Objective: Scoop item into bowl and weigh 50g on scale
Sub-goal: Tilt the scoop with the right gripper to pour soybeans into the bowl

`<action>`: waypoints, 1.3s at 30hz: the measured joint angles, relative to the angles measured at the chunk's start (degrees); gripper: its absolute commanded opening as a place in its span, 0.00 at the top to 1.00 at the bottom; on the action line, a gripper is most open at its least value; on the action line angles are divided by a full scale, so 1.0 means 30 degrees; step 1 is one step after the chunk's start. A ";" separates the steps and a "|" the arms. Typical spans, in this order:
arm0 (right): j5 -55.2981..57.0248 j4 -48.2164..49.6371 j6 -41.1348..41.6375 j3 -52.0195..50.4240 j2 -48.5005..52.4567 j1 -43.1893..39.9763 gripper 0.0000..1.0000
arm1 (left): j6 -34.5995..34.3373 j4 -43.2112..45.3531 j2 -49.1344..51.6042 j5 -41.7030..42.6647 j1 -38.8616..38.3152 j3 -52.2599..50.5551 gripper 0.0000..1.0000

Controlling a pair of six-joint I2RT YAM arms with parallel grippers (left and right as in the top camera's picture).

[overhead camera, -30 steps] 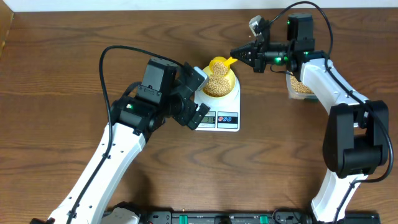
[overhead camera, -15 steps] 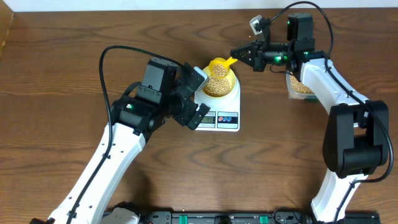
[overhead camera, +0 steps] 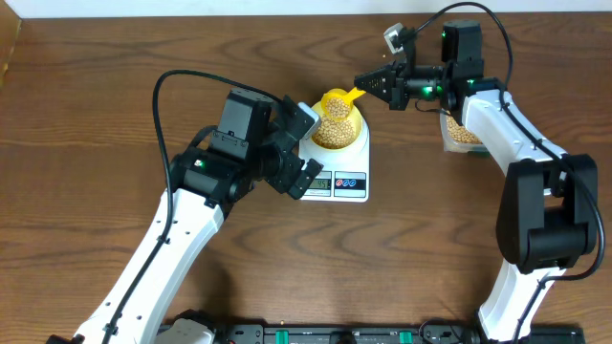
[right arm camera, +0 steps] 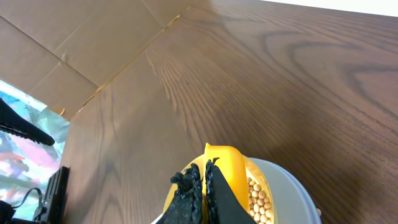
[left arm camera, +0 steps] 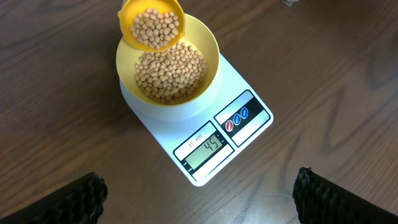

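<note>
Grey scale display [left arm camera: 205,148] readable only from left wrist.

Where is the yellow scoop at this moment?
Overhead, the scoop hangs over the far rim of the bowl, opposite the display of the scale, handle gripped by the right fingers.

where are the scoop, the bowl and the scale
scoop [left arm camera: 126,14] left wrist view, left rim of its cup
bowl [left arm camera: 209,53] left wrist view, bare inner wall, right side
scale [left arm camera: 208,148] left wrist view, its grey display
</note>
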 measured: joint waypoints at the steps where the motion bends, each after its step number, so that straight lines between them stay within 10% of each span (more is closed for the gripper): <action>1: 0.0000 0.0000 0.0000 0.0000 0.0000 0.0000 0.99 | 0.0000 0.0000 0.0000 0.0000 0.0000 0.0000 0.02; 39: 0.0175 -0.0729 -0.1785 0.0000 0.0000 0.0000 0.99 | 0.0000 0.0000 0.0000 0.0000 0.0000 0.0000 0.03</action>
